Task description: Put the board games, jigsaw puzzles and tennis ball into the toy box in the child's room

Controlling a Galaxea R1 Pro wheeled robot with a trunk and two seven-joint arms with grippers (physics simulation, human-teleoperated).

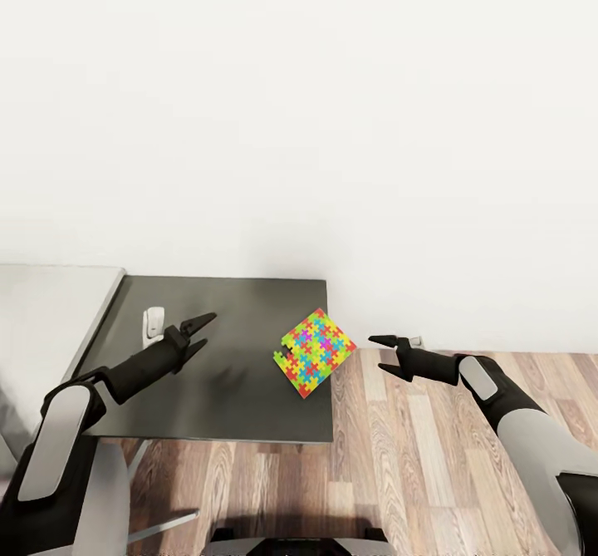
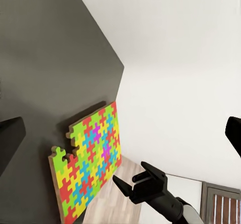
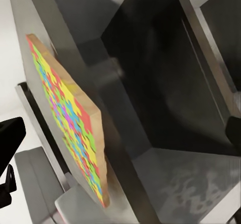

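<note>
One jigsaw puzzle [image 1: 314,352], a flat sheet of yellow, red, blue and green pieces, lies on the dark grey section of the table [image 1: 232,398]. It sits at the table's right edge, with a corner hanging over the floor. My left gripper [image 1: 208,331] hovers open above the dark top, to the left of the puzzle. Off the right edge, my right gripper [image 1: 375,353] is open over the floor, a short gap from the puzzle. The left wrist view shows the puzzle [image 2: 90,158] with the right gripper [image 2: 131,184] beyond it. The puzzle's edge [image 3: 70,118] faces the right wrist camera.
A small white object [image 1: 153,323] stands near the dark top's back left. The light grey table top [image 1: 50,315] adjoins on the left. A white wall rises behind the table. Wood-plank floor [image 1: 415,456] spreads to the right and in front.
</note>
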